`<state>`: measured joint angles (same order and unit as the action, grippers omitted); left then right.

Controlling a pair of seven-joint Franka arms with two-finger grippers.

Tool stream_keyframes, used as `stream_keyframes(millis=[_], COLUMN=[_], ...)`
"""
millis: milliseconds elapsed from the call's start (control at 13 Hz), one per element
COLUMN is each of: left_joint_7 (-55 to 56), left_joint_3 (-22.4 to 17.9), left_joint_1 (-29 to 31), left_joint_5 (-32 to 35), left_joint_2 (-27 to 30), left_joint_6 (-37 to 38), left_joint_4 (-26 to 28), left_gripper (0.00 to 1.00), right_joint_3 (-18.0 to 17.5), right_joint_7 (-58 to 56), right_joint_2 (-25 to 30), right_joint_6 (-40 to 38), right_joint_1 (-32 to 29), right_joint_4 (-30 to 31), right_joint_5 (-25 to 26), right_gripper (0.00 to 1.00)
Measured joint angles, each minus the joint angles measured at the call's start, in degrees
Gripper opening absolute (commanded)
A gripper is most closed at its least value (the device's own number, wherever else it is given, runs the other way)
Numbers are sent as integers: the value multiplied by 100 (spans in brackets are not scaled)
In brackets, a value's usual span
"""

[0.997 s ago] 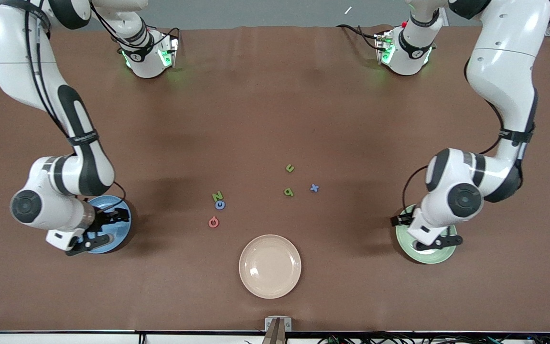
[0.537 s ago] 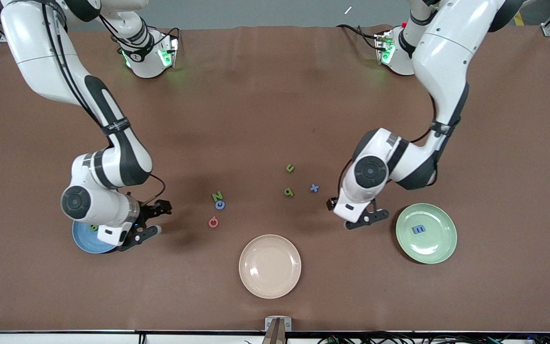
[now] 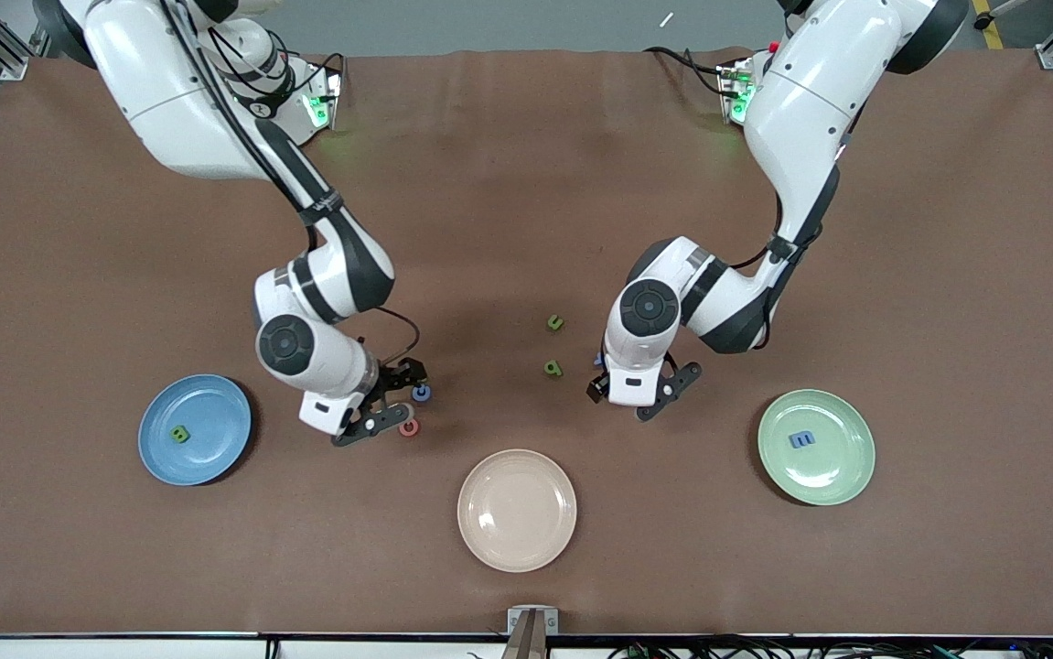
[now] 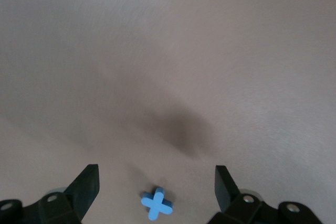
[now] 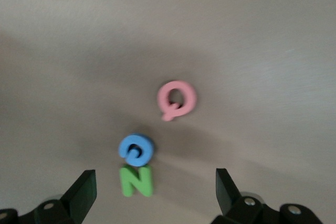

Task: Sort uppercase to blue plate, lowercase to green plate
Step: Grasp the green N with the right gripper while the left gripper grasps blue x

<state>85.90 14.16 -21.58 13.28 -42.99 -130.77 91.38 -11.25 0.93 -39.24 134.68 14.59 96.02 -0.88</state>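
Note:
My right gripper (image 3: 393, 400) hovers open over a cluster of uppercase letters: the pink Q (image 5: 177, 99), the blue G (image 5: 136, 148) and the green N (image 5: 136, 180). The N lies between the open fingers (image 5: 84, 190), nearer one of them. My left gripper (image 4: 156, 184) is open low over the blue x (image 4: 157, 203), which sits midway between its jaws. The green u (image 3: 554, 322) and green a (image 3: 553, 368) lie on the mat beside the left hand. The blue plate (image 3: 215, 407) holds a green B (image 3: 180, 435). The green plate (image 3: 842, 467) holds a blue m (image 3: 801, 440).
A beige plate (image 3: 517, 510) sits near the table's front edge, between the two coloured plates and nearer the camera than the letters. Brown mat covers the table. Both arms' elbows reach in over the middle.
Both arms swung from over their plates to the middle of the table. The right gripper now hangs over the N, G, Q cluster, the left over the x.

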Motion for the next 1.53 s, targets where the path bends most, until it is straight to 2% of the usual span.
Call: stream_keyframes(millis=[230, 384, 460, 690, 997, 1151, 1227, 1381, 1534], left_joint_7=[1151, 1613, 1707, 1777, 1786, 1787, 1787, 1810, 2011], left_joint_3=[-8, -9, -11, -23, -22, -18, -16, -12, -11], left_joint_1=[-114, -132, -133, -130, -134, -142, -149, -181, -222], left_joint_5=[5, 6, 6, 6, 6, 6, 6, 6, 6], left_joint_2=[-15, -15, -15, -11, -10, -10, -10, -8, -8], left_joint_6=[-202, -305, -339, -414, -462, -479, -496, -546, -673], left_joint_4=[278, 351, 391, 443, 447, 449, 449, 452, 473], left_gripper=[84, 76, 72, 69, 64, 62, 60, 53, 40], right_joint_3=[5, 7, 11, 74, 111, 118, 117, 118, 150], right_joint_7=[41, 95, 108, 110, 111, 111, 112, 127, 236], right_joint_2=[-6, -3, 2, 8, 39, 56, 59, 62, 121], right_joint_6=[654, 713, 713, 713, 715, 714, 713, 712, 653], right_joint_1=[144, 216, 241, 255, 256, 257, 259, 260, 240], right_joint_4=[531, 620, 628, 645, 667, 666, 670, 669, 644], right_joint_5=[0, 1, 8, 182, 254, 269, 269, 270, 270], right_gripper=[100, 93, 87, 65, 30, 9, 3, 2, 2])
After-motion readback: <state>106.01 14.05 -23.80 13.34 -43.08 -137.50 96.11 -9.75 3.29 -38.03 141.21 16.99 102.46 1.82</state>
